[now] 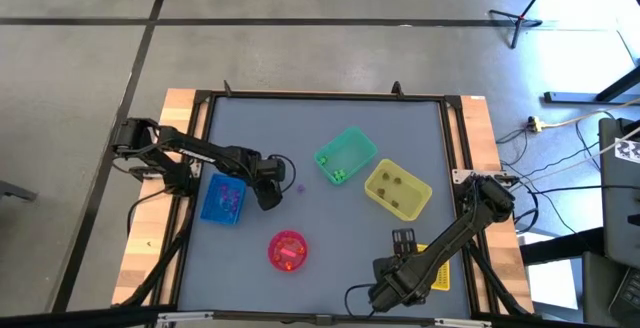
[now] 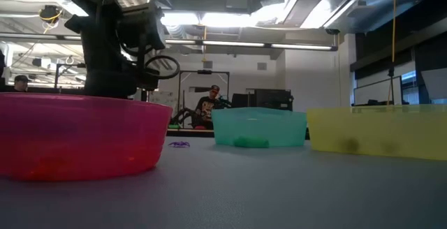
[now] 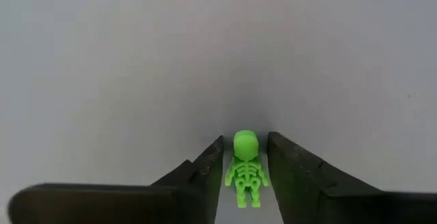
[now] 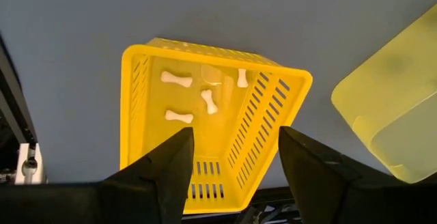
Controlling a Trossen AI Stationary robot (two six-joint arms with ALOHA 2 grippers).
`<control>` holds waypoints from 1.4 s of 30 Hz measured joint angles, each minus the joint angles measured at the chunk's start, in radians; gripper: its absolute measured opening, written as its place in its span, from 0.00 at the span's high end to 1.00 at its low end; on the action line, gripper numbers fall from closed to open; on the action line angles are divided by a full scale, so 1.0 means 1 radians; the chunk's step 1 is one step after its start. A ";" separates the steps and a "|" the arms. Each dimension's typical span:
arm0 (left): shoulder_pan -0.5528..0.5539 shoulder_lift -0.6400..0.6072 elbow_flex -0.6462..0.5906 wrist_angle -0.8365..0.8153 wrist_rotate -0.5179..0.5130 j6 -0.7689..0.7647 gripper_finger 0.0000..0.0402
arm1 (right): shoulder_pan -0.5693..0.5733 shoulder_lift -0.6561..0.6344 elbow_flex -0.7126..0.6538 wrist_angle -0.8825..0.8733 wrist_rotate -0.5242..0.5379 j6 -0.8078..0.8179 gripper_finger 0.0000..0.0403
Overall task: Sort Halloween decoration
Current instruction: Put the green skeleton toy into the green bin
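A small green skeleton [image 3: 246, 175] lies flat on the grey table, head pointing away from my wrist. My left gripper [image 3: 245, 141] points down over it, next to the blue bin [image 1: 222, 200]. Its fingers stand open close on either side of the skeleton, with a thin strip of table showing on each side. In the high view the gripper [image 1: 269, 198] hides the skeleton. A purple trinket [image 1: 299, 189] lies just beyond it. My right gripper [image 4: 235, 157] hangs open above a yellow slotted basket [image 4: 205, 125] holding several white bones [image 4: 177, 80].
The pink round bowl [image 1: 288, 250] holds small pieces near the front. The green bin [image 1: 345, 156] and the pale yellow bin [image 1: 397, 189] stand right of centre, each with a few trinkets inside. Bare table lies between the bins and at the far side.
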 joint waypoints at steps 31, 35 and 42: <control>0.000 0.009 0.152 -0.011 0.007 0.027 0.94 | 0.000 0.000 0.000 0.017 0.018 0.000 0.47; 0.000 0.007 0.200 0.033 0.010 0.026 0.94 | 0.000 0.000 0.000 0.018 0.019 0.000 0.47; 0.000 0.006 0.251 0.271 -0.001 0.031 0.94 | 0.000 0.000 0.000 0.017 0.020 0.000 0.47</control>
